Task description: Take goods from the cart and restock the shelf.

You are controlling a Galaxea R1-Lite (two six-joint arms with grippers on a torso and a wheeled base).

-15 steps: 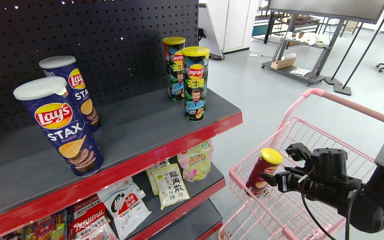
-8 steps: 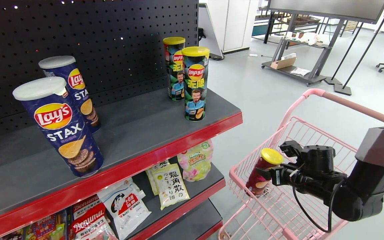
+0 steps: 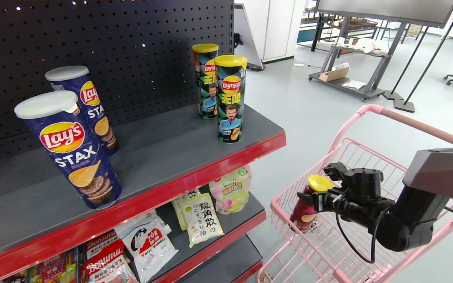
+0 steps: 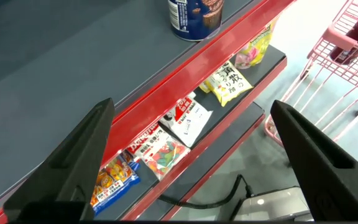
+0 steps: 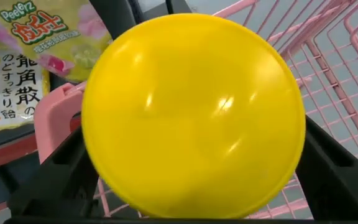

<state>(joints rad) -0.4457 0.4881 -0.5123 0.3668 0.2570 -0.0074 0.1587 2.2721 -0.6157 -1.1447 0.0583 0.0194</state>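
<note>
Right claw [image 3: 315, 182] wide around cylindrical can [image 3: 303, 215], glossy yellow lid [image 5: 194, 115]

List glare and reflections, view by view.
Right wrist view: pale highlights streak the yellow lid. Head view: light pinpricks through the pegboard holes, glare on the far floor. Left wrist view: a sheen along the red shelf edge.

The right arm [image 3: 403, 224] is black and rounded with 1 grey angular shell; over the cart [image 3: 368, 112], a thin black cable [image 3: 370, 260] loops below its white-labelled wrist. The left gripper [image 4: 191, 106] has 2 black wedge fingers [image 4: 73, 168].
</note>
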